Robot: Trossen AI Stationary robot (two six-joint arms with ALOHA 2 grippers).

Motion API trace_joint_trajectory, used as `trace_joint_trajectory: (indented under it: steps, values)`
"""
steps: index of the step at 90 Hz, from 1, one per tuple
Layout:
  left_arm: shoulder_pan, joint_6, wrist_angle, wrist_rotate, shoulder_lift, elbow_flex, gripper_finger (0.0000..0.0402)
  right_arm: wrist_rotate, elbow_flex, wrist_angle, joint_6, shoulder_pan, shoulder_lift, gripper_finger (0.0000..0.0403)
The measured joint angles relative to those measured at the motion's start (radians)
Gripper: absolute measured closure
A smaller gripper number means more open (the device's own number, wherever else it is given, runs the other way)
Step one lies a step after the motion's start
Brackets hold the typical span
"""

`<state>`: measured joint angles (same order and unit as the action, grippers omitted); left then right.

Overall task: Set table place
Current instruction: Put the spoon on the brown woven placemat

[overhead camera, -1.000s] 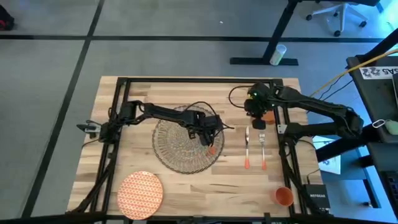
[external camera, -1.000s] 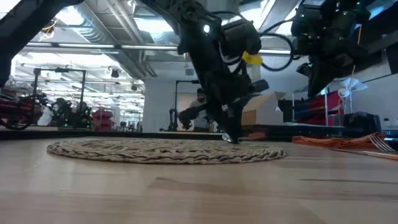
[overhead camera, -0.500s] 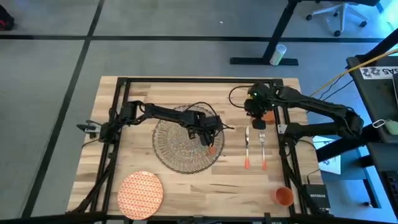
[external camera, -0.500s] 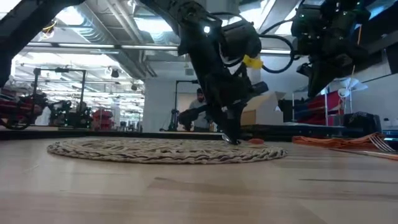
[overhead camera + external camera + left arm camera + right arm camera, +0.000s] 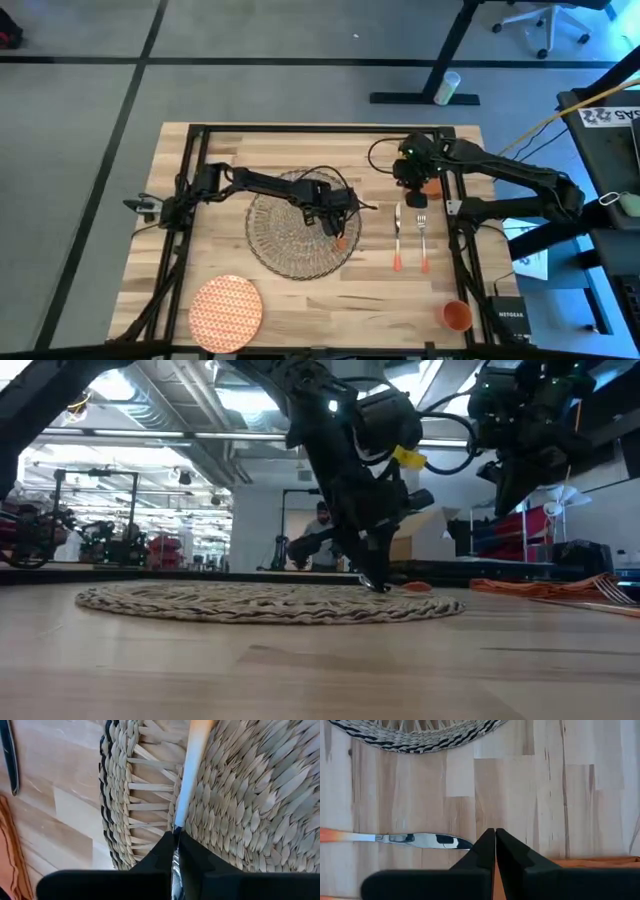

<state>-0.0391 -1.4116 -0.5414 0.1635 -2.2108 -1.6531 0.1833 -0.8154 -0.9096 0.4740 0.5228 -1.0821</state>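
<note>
Spoon (image 5: 192,765) pinched by its metal end in my left gripper (image 5: 334,222) jaws, dragging on placemat (image 5: 290,240); weave may snag it. Right gripper (image 5: 495,865) jaws pressed together, empty.

The writing NETGEAR on the black box in the high view is clear enough to read.

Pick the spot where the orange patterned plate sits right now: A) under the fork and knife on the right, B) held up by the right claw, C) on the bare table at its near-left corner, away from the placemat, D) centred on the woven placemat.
C. In the high view the orange patterned plate lies on the bare table, clear of the woven placemat, with neither claw on it.
</note>
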Motion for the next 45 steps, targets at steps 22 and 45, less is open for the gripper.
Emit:
trace_joint_trajectory:
  steps: [22, 45]
  values:
    - [0.001, 0.016, -0.002, 0.000, 0.000, 0.000, 0.0387, 0.000, 0.000, 0.000, 0.001, 0.000, 0.000, 0.0402]
    - [0.002, 0.028, -0.004, 0.000, 0.001, 0.000, 0.0337, 0.000, 0.000, 0.000, 0.001, 0.000, 0.000, 0.0402]
